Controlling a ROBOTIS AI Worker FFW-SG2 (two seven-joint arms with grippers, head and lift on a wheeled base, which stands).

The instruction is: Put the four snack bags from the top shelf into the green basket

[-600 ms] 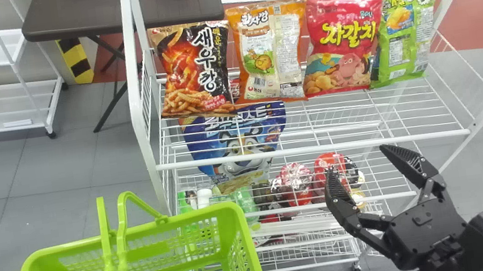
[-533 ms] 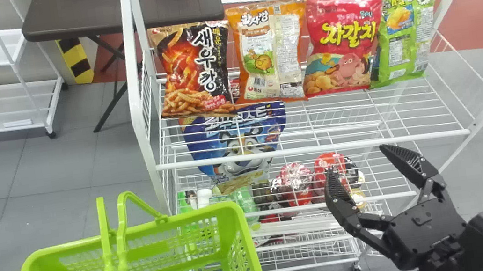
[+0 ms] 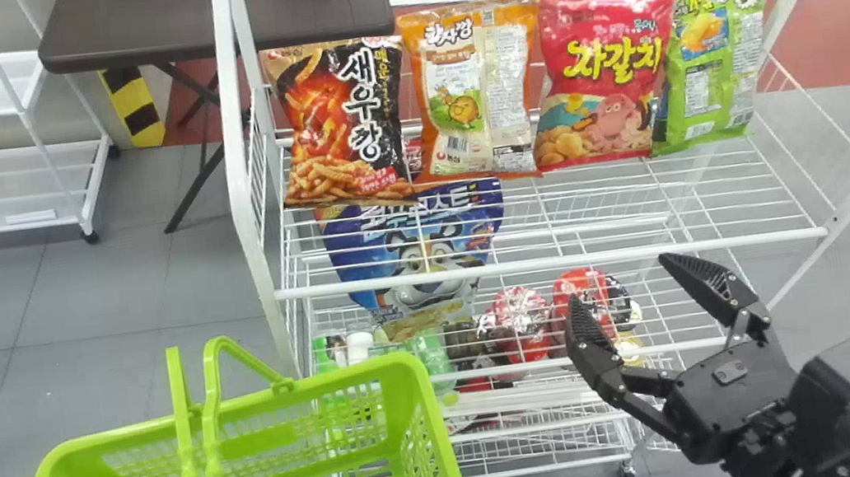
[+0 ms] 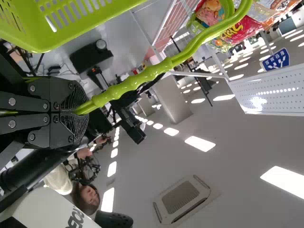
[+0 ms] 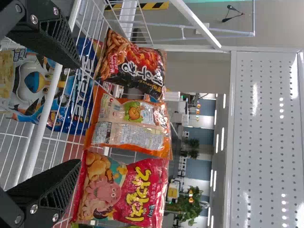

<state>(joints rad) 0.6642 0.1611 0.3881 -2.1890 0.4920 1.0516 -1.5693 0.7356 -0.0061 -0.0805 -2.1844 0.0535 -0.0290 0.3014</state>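
Four snack bags stand side by side on the top shelf in the head view: black, orange, red and green. My right gripper is open in front of the rack, below the shelf's front edge. In the right wrist view, the right gripper has its fingers apart, with the orange bag and red bag beyond. The green basket hangs at lower left. In the left wrist view my left gripper is shut on its handle.
The top shelf's front rail runs between my right gripper and the bags. A blue snack bag and other goods sit on lower shelves. A dark table and a white cart stand at back left.
My right gripper has shifted slightly left and up in the head view, still spread. The basket has barely moved, and the bags stay in place.
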